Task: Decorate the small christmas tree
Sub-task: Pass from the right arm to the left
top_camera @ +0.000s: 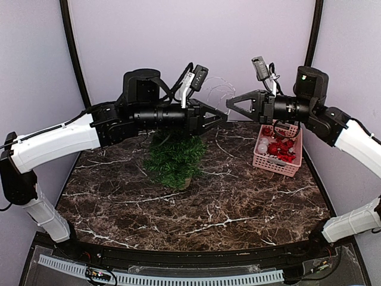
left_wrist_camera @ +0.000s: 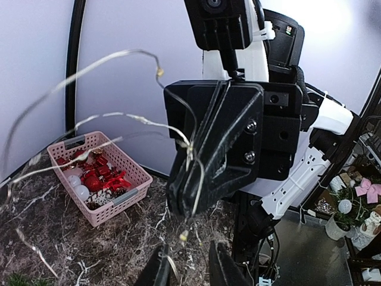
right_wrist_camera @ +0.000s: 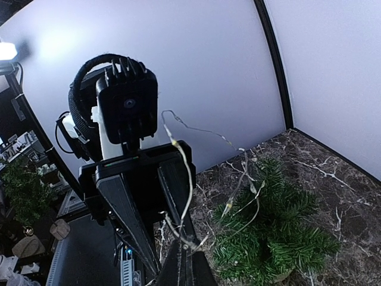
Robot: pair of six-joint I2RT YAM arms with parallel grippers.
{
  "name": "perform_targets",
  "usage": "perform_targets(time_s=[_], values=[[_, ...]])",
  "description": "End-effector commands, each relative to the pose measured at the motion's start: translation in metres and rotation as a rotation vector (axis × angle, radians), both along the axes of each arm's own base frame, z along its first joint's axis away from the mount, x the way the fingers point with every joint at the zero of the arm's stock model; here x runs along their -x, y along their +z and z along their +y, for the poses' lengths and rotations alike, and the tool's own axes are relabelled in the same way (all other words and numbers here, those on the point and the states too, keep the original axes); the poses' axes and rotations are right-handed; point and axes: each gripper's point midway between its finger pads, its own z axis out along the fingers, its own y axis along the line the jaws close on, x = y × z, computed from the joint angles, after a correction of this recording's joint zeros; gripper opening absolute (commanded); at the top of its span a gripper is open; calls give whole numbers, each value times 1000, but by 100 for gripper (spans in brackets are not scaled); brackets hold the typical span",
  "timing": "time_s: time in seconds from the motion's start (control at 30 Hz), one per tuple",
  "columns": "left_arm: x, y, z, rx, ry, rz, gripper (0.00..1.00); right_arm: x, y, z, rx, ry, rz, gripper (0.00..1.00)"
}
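The small christmas tree (top_camera: 175,158) stands upright on the marble table, bare of ornaments, under my left arm; the right wrist view shows it too (right_wrist_camera: 280,232). A thin wire light string (top_camera: 221,88) loops in the air above it. My right gripper (top_camera: 230,105) is shut on that string, which runs out of its closed tips (right_wrist_camera: 190,253). My left gripper (top_camera: 225,116) faces it tip to tip. In the left wrist view a narrow gap remains between its fingers (left_wrist_camera: 189,268), and one strand of the string (left_wrist_camera: 128,52) hangs along the inside of the left finger (left_wrist_camera: 156,271).
A pink basket (top_camera: 275,165) of red and white ornaments sits at the back right of the table, also visible in the left wrist view (left_wrist_camera: 140,177). Black frame posts (top_camera: 74,53) and purple walls enclose the back and sides.
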Motion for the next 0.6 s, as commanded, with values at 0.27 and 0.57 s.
perform_targets(time_s=[0.27,0.57], values=[[2,-12,-6,-14,-25,32,41,13,12,5,-9,29,-41,0],[4,-17,-9,-16,-45,51,26,12,11,4,-3,10,-47,0]])
